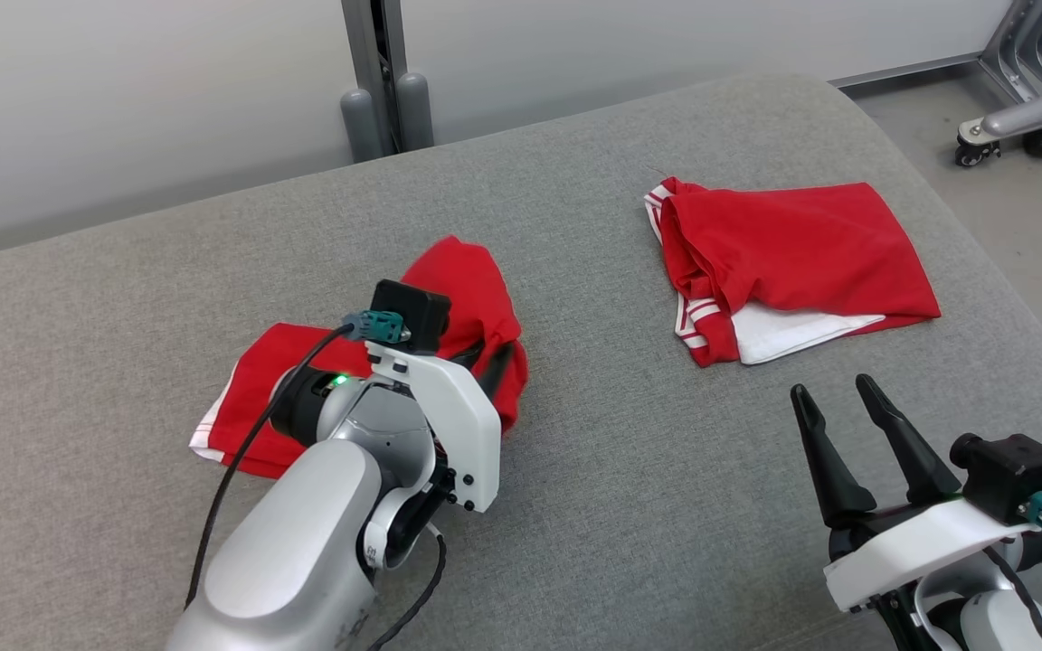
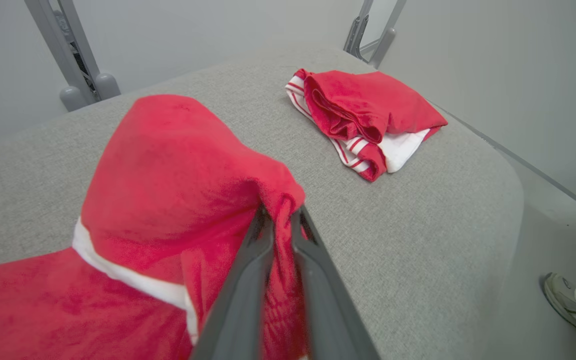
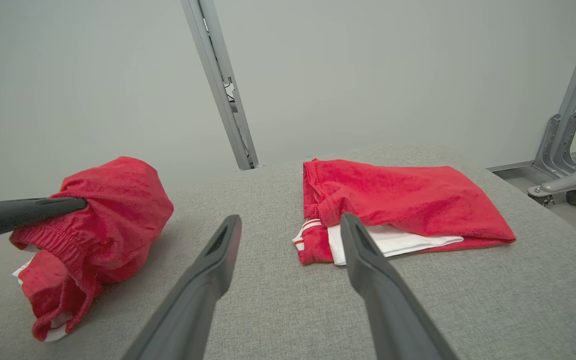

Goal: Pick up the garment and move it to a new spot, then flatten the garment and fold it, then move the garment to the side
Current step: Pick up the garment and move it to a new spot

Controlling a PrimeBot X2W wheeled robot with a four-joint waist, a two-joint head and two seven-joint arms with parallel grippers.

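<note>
A red garment (image 1: 467, 280) with white trim lies bunched on the left of the grey padded surface (image 1: 611, 470). My left gripper (image 1: 496, 362) is shut on a raised fold of it. In the left wrist view the red cloth (image 2: 168, 165) is pinched between the two nearly closed fingers of that gripper (image 2: 280, 215). The right wrist view shows the lifted fold (image 3: 113, 200) hanging from a dark left finger (image 3: 28, 212). My right gripper (image 1: 833, 389) stands open at the lower right with nothing between its fingers, also seen open from its own wrist (image 3: 290, 220).
A second red and white garment (image 1: 801, 244) lies folded at the back right, near the surface's rounded edge. A grey metal post (image 1: 385, 81) stands behind the surface. A wheeled metal frame (image 1: 1027, 108) is on the floor at the right. A person's shoe (image 2: 573, 305) is on the floor.
</note>
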